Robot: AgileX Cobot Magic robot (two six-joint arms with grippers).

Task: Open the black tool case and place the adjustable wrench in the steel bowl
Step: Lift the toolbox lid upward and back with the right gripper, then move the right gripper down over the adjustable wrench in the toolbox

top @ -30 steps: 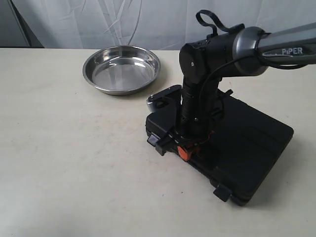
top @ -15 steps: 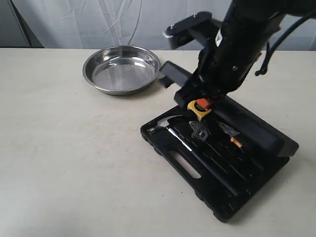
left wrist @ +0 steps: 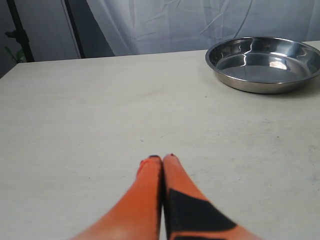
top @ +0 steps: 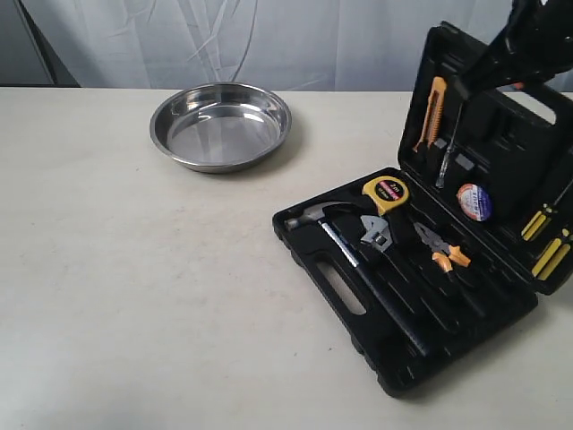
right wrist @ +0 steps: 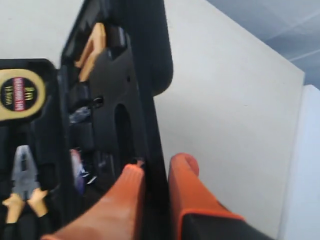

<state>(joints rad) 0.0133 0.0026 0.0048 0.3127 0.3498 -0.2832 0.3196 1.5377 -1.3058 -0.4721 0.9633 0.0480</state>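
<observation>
The black tool case (top: 391,380) lies open right of centre, its lid (top: 498,115) standing upright at the far side. My right gripper (right wrist: 159,167) is shut on the lid's rim (right wrist: 150,75), one orange finger inside and one outside; in the exterior view its arm (top: 517,40) reaches in from the top right. The adjustable wrench (top: 376,235) lies in its recess in the case, between hammer and pliers. The steel bowl (top: 220,125) sits at the back left with nothing in it, also in the left wrist view (left wrist: 265,64). My left gripper (left wrist: 162,159) is shut on nothing above bare table.
In the base also lie a hammer (top: 358,267), a yellow tape measure (top: 387,191) and orange-handled pliers (top: 442,251). The lid holds a knife, a screwdriver, a tape roll (top: 474,201) and yellow-striped drivers. White curtain behind the table.
The lid went from shut, through half raised, to upright. My right arm rose up and to the right with it, uncovering the tools inside.
</observation>
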